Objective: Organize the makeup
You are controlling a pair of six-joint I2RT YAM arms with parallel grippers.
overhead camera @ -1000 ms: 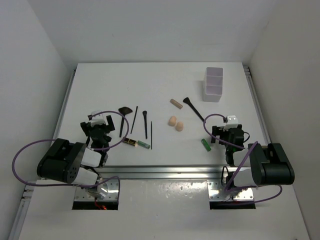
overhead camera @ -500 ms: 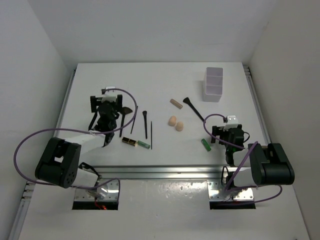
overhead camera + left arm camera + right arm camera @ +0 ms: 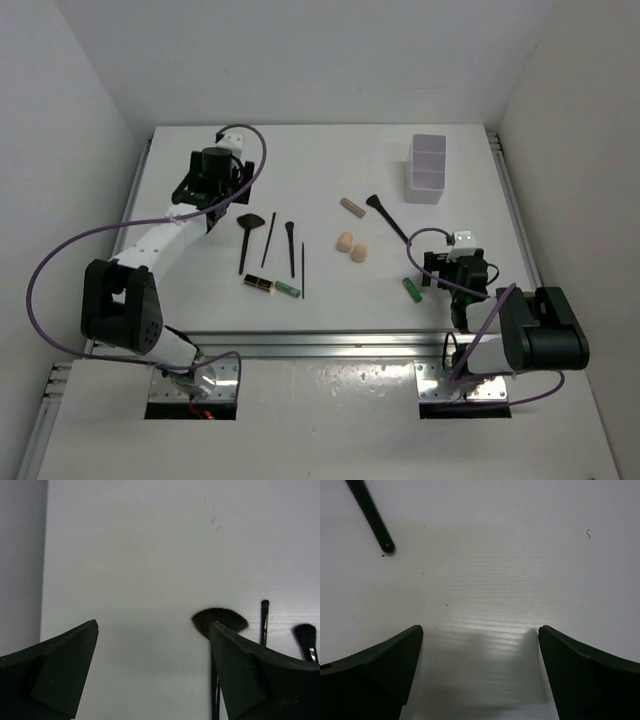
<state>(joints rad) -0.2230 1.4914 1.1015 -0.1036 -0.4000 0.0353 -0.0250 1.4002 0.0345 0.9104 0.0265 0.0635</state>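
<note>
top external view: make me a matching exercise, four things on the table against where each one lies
Things:
1 box
2 sponges
3 fan brush
4 lone green tube

Places:
a left half
b near right
c far right
d middle

Pairs: 1-c, 2-d, 3-a, 4-b

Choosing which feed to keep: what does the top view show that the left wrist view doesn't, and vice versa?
Only the top view: the box, two sponges, the tan cylinder and the green tube. Only the left wrist view: the left claw plainly open, with bare table between its fingers. Both: the fan brush, a thin pencil and a round brush.
</note>
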